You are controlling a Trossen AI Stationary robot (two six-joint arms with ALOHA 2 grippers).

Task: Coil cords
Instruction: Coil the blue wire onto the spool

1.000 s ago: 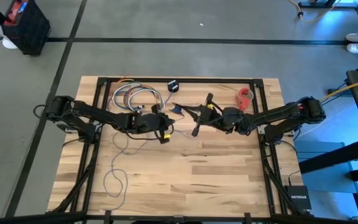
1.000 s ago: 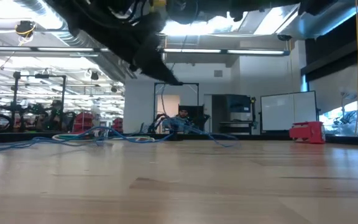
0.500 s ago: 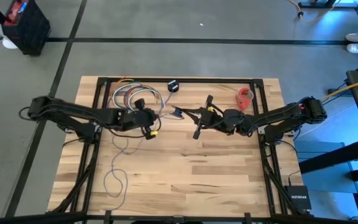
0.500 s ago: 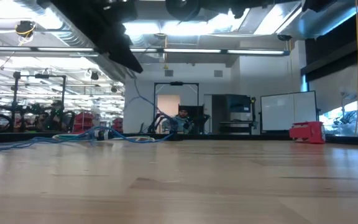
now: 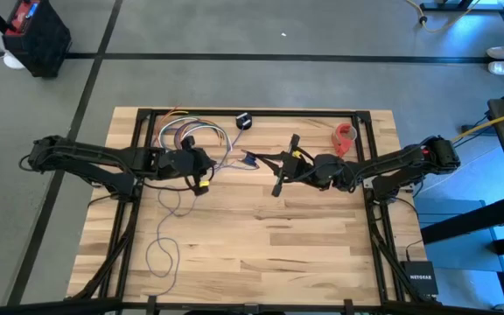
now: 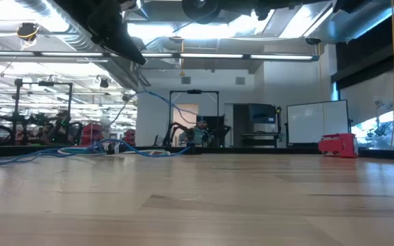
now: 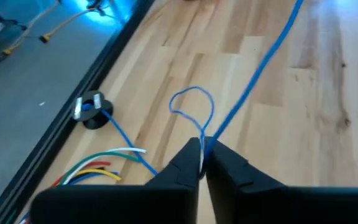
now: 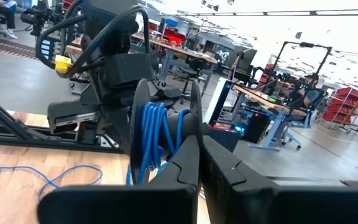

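Note:
The thin blue cord lies in loose loops on the table's near left and rises to my left gripper, which is shut on it over the table's far middle. From there it runs in the air toward my right gripper. My right gripper is shut on a black reel with two round flanges, and several turns of the cord are wound between them. A small loop of cord hangs just past my left fingertips. My left gripper pinches a single strand of the cord between its two fingertips, slanting down, pointing toward the table's right. The strand leaves the fingers upward and runs straight on, clear of the table. My right gripper holds the reel by the rim of one flange, pinched between its two fingers. The fingers come level from the table's right. The reel stands on edge, clear of the table.
A bundle of multicoloured looped wires lies at the far left, beside my left gripper. A black disc lies near the far edge. A red object sits at the far right. Apart from the loose cord at its left, the near half of the table is bare wood.
My left gripper has gone toward the table's left edge, still shut on the cord, away from my right gripper. The stretch of cord between the two grippers has grown longer and straighter.

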